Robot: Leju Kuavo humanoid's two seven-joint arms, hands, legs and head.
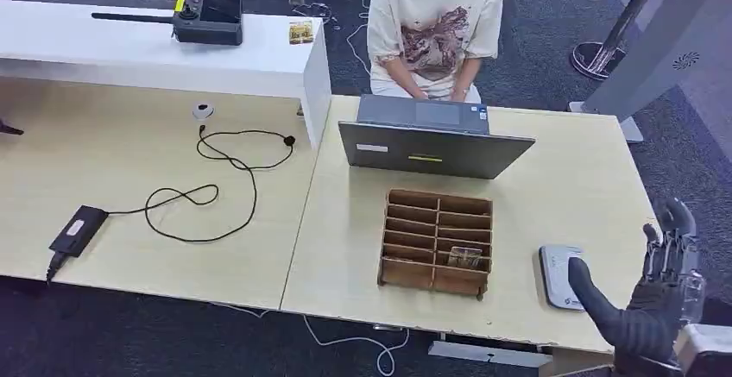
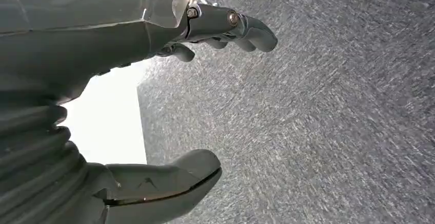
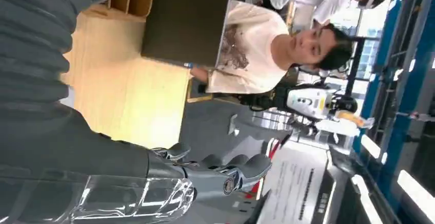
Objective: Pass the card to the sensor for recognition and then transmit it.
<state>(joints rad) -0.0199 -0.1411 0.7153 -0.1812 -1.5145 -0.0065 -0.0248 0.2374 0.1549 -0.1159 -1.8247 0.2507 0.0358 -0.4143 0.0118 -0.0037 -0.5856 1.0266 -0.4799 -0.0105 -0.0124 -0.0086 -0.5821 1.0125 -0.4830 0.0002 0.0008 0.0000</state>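
Card (image 1: pixel 464 257): lies in a near-right compartment of wooden divider box (image 1: pixel 437 241), mid worktop (image 1: pixel 570 187), pale wood. Sensor (image 1: pixel 561 276): grey-white pad, flat on worktop nr front-right edge, right of box, apart from it. Right robot hand (image 1: pixel 649 295): raised at worktop's front-right corner, fingers spread upward, thumb out toward sensor, holds nothing; thumb tip overlaps sensor in head view, contact can't tell. Left robot hand (image 2: pixel 169 106): left wrist view, fingers slightly curled but apart, thumb clear of them, nothing held, above grey carpet (image 2: pixel 333 121). Behind box: open laptop (image 1: pixel 432 140), lid back toward robot; person in cream printed tee (image 1: pixel 434 23) seated at far side. Left part of worktop: black power adapter (image 1: pixel 78 229) w/ looped cable (image 1: pixel 207 189), small round white item (image 1: pixel 203 110). Raised white shelf (image 1: pixel 129 49) far left carries black controller w/ antennas (image 1: pixel 194 16). Floor dark grey carpet. Right wrist view adds: second person behind the first, blue-framed structure, white machine on floor.
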